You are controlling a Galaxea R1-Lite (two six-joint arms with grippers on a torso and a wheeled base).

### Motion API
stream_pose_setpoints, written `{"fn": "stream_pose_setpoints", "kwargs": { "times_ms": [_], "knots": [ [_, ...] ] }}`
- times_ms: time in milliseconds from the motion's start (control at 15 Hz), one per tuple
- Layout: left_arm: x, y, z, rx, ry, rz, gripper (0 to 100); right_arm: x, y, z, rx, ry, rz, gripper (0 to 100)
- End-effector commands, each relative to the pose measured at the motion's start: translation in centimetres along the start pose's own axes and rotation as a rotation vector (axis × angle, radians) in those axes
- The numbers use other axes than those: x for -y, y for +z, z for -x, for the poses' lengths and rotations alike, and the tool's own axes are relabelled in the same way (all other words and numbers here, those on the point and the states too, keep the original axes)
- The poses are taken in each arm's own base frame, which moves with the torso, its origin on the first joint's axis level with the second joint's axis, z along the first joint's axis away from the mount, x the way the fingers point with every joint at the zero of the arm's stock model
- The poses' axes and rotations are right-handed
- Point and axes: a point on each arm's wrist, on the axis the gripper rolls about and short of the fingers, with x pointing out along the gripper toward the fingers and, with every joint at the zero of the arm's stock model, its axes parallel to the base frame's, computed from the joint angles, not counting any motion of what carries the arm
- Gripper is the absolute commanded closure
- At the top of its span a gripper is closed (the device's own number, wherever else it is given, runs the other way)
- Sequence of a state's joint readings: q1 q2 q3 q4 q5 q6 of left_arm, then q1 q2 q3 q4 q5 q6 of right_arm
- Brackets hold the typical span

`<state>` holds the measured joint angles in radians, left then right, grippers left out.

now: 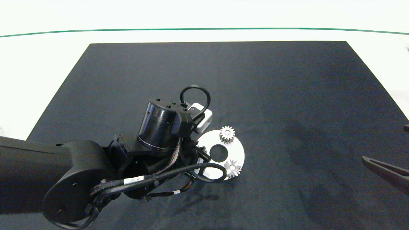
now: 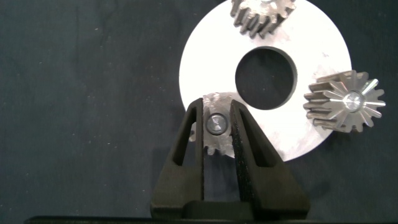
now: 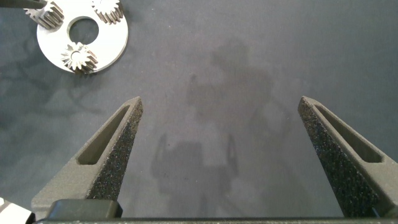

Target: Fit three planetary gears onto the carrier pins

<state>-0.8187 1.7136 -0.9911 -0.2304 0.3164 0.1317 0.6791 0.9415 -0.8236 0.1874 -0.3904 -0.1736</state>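
- Black cloth mat (image 1: 287, 95) is covering the white table, with the flat white round carrier plate (image 1: 238, 153) lying just below the head view's centre.
- Two silvery toothed gears are already sitting on pins: one (image 1: 227, 134) at the plate's top, one (image 1: 232, 168) at its lower right.
- Left gripper (image 2: 217, 134) is above the third silvery gear (image 2: 216, 124) on the plate's left pin, fingers over its top.
- My call: keep it level, press straight down, then back off gently.
- Right gripper (image 3: 217, 149) is idling with its fingers spread wide at the right edge.
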Motion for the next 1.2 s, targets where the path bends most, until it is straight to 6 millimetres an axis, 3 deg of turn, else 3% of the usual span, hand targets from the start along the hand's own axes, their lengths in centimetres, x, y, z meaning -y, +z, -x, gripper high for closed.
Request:
{"fn": "stream_pose_setpoints", "kwargs": {
  "times_ms": [67,200,400,600,667,800,1000,1200],
  "knots": [
    [-0.9,0.6,1.1,0.032,0.019,0.017,0,0.0,0.0,0.0,-0.002,-0.002,0.002,0],
    [-2.4,0.6,2.4,0.050,0.055,0.042,0,0.0,0.0,0.0,0.000,-0.002,0.001,0],
    [-5.2,-0.1,6.0,0.075,0.123,0.083,0,0.0,0.0,0.0,0.002,-0.005,0.000,0],
    [-9.2,-2.5,12.2,0.012,0.259,0.160,0,0.8,1.0,0.3,0.037,-0.082,-0.026,0],
    [-9.7,-2.8,13.1,0.010,0.282,0.189,0,1.3,1.5,0.5,0.059,-0.135,-0.046,0],
    [-11.4,-4.7,19.0,0.046,0.429,0.328,0,3.2,2.2,1.3,0.100,-0.317,-0.120,0],
    [-10.5,-6.5,24.6,0.100,0.488,0.354,0,4.3,0.6,3.9,0.104,-0.476,-0.152,0],
    [-8.8,-9.2,29.2,0.143,0.516,0.363,0,4.0,-2.8,7.4,0.054,-0.681,-0.115,0]
  ]
}}
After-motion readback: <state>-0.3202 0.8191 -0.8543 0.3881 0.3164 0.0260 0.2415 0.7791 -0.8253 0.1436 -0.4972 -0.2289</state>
